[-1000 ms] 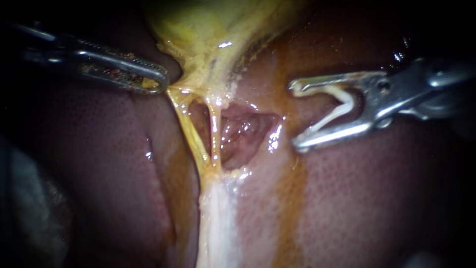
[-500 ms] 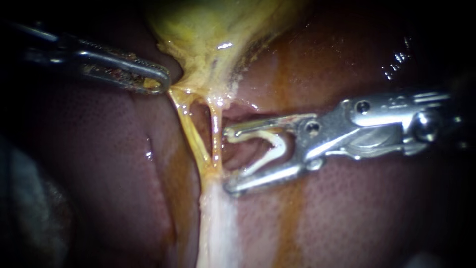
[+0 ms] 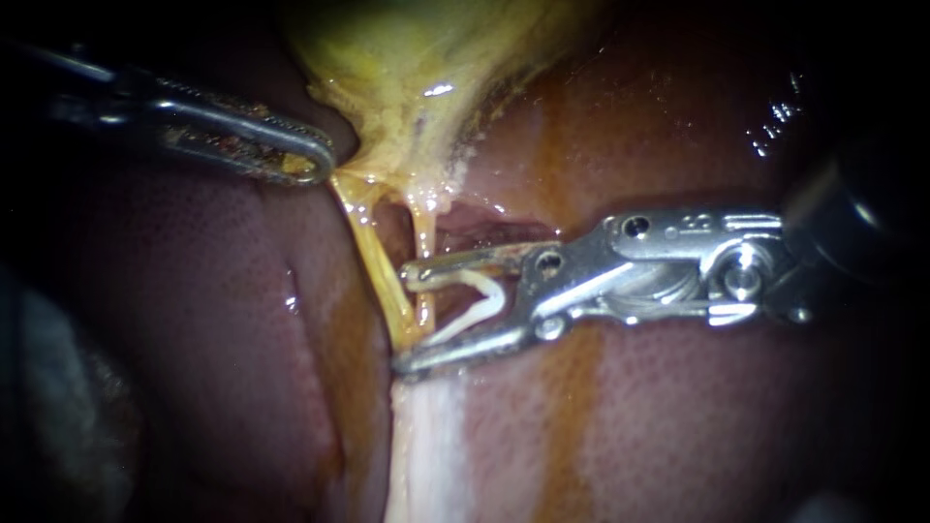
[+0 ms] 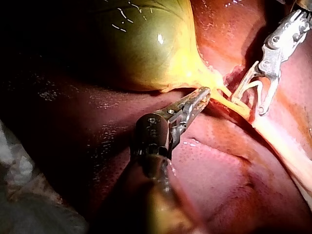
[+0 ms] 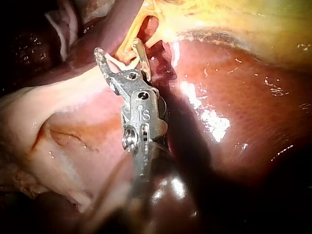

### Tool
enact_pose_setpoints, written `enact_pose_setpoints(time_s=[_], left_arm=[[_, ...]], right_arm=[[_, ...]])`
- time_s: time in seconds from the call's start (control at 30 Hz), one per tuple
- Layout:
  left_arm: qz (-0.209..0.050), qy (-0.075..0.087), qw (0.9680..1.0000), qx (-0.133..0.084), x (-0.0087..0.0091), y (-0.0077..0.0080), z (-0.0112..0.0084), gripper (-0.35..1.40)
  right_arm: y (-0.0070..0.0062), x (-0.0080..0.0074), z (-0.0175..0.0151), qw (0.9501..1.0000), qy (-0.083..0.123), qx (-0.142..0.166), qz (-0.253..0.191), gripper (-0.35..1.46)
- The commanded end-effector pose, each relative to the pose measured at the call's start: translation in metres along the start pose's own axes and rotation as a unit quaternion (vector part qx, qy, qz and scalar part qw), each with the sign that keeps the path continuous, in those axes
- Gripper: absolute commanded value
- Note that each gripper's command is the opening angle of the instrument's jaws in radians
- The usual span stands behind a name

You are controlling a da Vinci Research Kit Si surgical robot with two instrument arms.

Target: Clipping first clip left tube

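Note:
Two thin yellow tubes run down from the gallbladder (image 3: 417,58): the left tube (image 3: 373,257) and the right tube (image 3: 423,232). My right instrument (image 3: 407,320) comes in from the right with its jaws open and a white clip (image 3: 475,300) seated inside them. The jaws straddle the right tube, and their tips reach the left tube, unclamped. My left instrument (image 3: 310,160) is shut on yellow tissue at the gallbladder's neck and holds it to the left. In the left wrist view, my left instrument (image 4: 202,95) grips beside the tubes. The right wrist view shows my right instrument (image 5: 117,48) around a tube.
Dark red liver (image 3: 194,320) lies on both sides of the tubes. A pale white band of tissue (image 3: 426,436) runs down from where the tubes meet. A raw pocket (image 3: 484,228) opens behind the right instrument's upper jaw. A pale cloth-like edge (image 4: 19,195) shows beside my left instrument's shaft.
My right instrument has moved left and down from the liver's open surface to the tubes, its jaws narrowing slightly around them. The left instrument has kept its hold and place.

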State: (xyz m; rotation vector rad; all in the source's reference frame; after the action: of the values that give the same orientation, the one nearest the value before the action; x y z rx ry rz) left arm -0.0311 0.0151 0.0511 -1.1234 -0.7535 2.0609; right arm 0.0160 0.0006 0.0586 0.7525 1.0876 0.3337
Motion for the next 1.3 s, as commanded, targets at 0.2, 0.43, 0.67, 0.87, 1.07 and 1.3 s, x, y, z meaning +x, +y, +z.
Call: enact_pose_setpoints(time_s=[0.2,0.43,0.67,0.87,1.07,1.3], left_arm=[[0.0,0.0,1.0,0.001,0.0001,0.0003,0.0,-0.35],[0.002,0.001,1.0,0.002,0.0001,0.0005,0.0001,-0.35],[0.002,0.001,1.0,0.002,0.0002,0.0005,0.0002,-0.35],[0.002,0.001,1.0,0.002,0.0002,0.0005,0.0003,-0.35],[0.002,0.001,1.0,0.004,0.0003,0.0005,0.0004,-0.35],[0.002,0.001,1.0,0.004,0.0003,0.0005,0.0004,-0.35]], right_arm=[[0.0011,-0.0017,0.0006,1.0,-0.002,-0.003,-0.003,0.49],[0.0018,-0.0024,0.002,1.0,0.007,-0.001,-0.006,0.49],[0.0019,-0.002,0.0037,0.9994,0.018,0.025,-0.012,0.49],[0.0018,-0.0014,0.0051,0.9988,0.027,0.037,-0.018,0.48],[0.0015,-0.0009,0.0061,0.9986,0.032,0.038,-0.018,0.48],[0.0002,-0.0002,0.0064,0.9981,0.037,0.045,-0.019,0.49]])
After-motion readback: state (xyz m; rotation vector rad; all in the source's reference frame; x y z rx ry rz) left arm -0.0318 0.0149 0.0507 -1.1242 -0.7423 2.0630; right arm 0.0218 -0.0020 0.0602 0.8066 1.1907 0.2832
